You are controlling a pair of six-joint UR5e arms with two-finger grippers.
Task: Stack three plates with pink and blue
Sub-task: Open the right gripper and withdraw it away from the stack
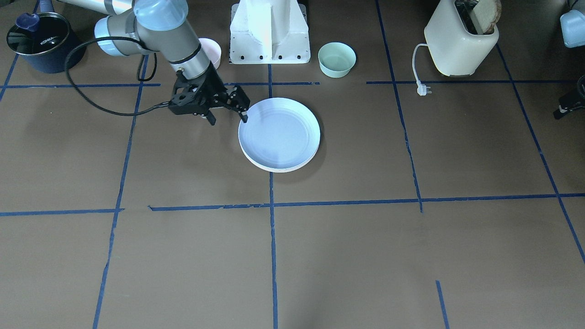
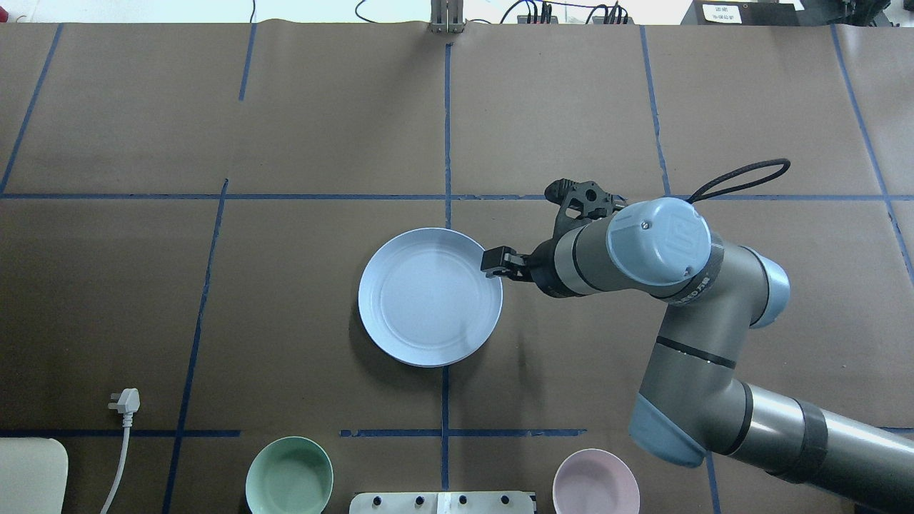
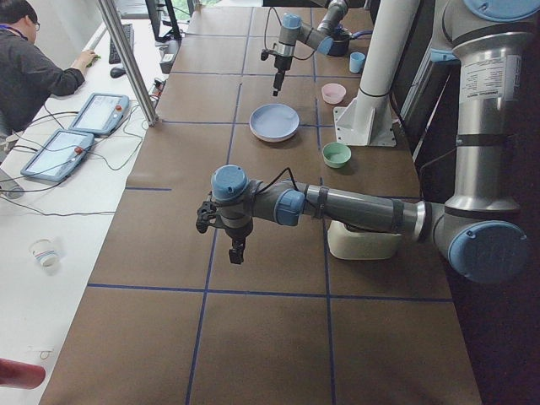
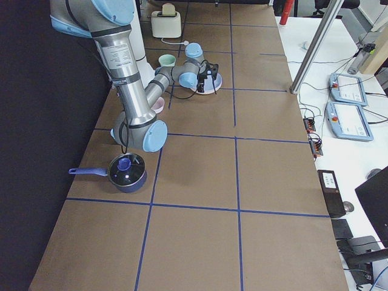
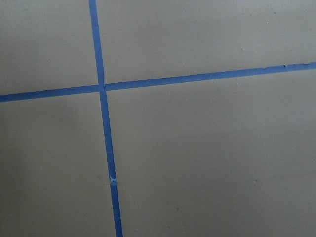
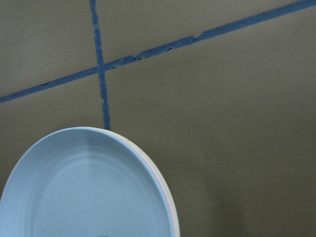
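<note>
The light blue plate (image 1: 279, 135) lies on top of a stack in the table's middle and also shows in the overhead view (image 2: 428, 296). Thin rims of the plates under it show at its edge, a pale pink one in the right wrist view (image 6: 171, 210); the cream plate cannot be told apart. My right gripper (image 1: 227, 118) is open and empty. One fingertip (image 1: 245, 118) is at the stack's rim and the other is outside it. My left gripper (image 1: 568, 106) is far off at the view's edge over bare table; it is open and empty.
A mint-green bowl (image 1: 337, 58) and a small pink bowl (image 1: 212, 51) stand beside the robot base (image 1: 269, 32). A cream toaster (image 1: 461, 39) with its plug (image 1: 424, 90) stands on my left side, and a dark pot (image 1: 43, 41) on my right.
</note>
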